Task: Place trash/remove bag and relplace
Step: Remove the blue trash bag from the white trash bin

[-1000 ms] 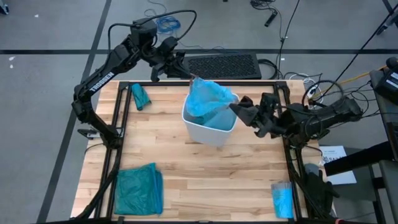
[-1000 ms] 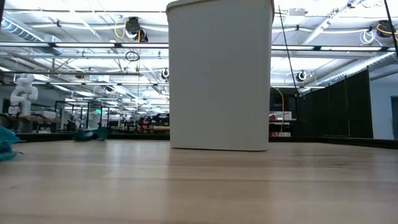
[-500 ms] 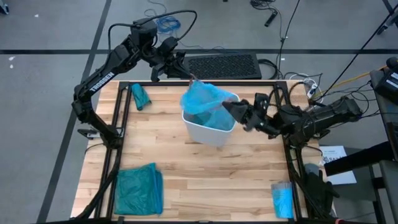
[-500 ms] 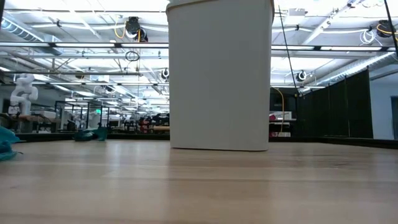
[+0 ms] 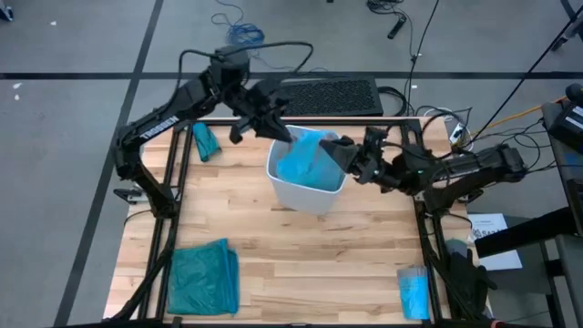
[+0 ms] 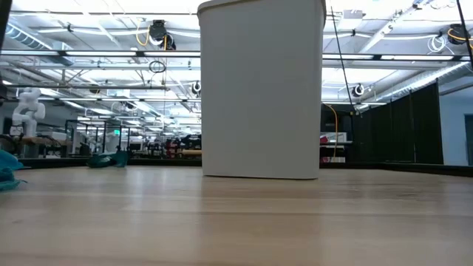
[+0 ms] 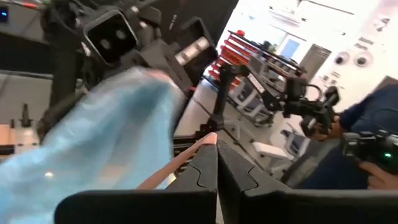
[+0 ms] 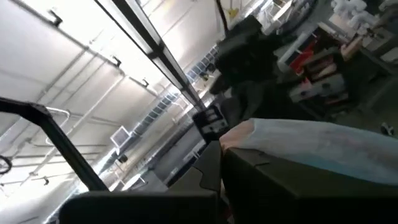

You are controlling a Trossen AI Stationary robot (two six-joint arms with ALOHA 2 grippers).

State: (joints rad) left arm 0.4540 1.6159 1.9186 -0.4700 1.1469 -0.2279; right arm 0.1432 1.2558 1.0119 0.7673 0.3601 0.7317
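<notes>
Bag (image 5: 305, 160) sits in the white bin (image 5: 305, 193), strung between both claws. Left gripper (image 5: 284, 134) pinches its far edge, right gripper (image 5: 342, 151) its right edge (both clamped tight).

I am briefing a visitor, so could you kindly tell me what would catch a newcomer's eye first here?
The crinkly pale sky-blue plastic bag in the white plastic bin near the wooden table's far edge stands out. The left hand and right hand are shut on its edges from either side. A crumpled teal-green bag lies at the near left corner.
</notes>
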